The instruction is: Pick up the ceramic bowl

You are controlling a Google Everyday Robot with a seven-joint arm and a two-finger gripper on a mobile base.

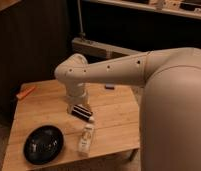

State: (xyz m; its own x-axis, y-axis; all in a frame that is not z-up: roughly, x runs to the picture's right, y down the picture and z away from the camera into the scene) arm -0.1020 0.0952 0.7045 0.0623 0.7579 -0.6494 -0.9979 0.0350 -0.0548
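Observation:
The ceramic bowl is wide, shallow and glossy black, with light reflections inside. It sits near the front left corner of the wooden table. My arm reaches in from the right, bends at a joint above the table and turns down. My gripper hangs well above the middle of the table, behind and to the right of the bowl. It is pale. Nothing shows in it.
A small dark block lies at the table's far side. An orange object lies at the far left edge. A dark wall and a shelf unit stand behind the table. My own body fills the right.

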